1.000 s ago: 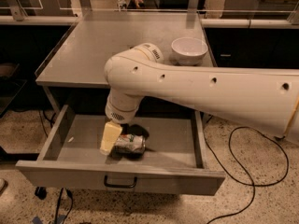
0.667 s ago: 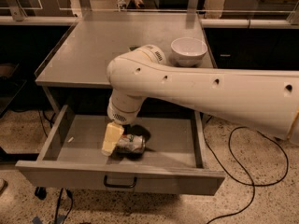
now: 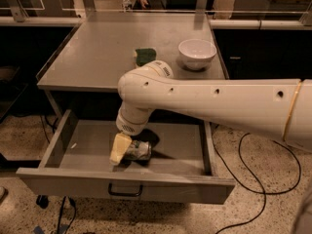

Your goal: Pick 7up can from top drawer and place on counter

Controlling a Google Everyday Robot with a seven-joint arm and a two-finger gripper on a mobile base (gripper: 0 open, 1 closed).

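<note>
Reaching down across our view, the big white robot arm (image 3: 219,106) bends over the front edge of the flat grey metal desk (image 3: 92,52). Its wrist drops into the wide shallow grey metal drawer (image 3: 83,145), which stands pulled well out underneath. Up on the desk we have a round white bowl (image 3: 197,53) and, near it, a small dark green sponge (image 3: 145,55). Down in the drawer, the pale yellowish hand (image 3: 121,152) sits right against the dented silvery 7up can (image 3: 139,151). That can lies on its side on the drawer floor, about midway across and toward the front panel. How far the hand is open, and whether it truly has the can, we cannot tell.

So what could go wrong? First, the lift. The wrist is tucked close under the desk's front edge, so a straight rise could knock the arm or the can against that edge. We reckon it has to come forward before going up. Next, the drawer's front panel could catch a can carried out too low. Then the set-down: bowl and sponge sit in the near part of the desk, so a careless placement could shove either one. Finally the can itself, round, dented and on its side, could roll or slip free if the hold is off-centre.
</note>
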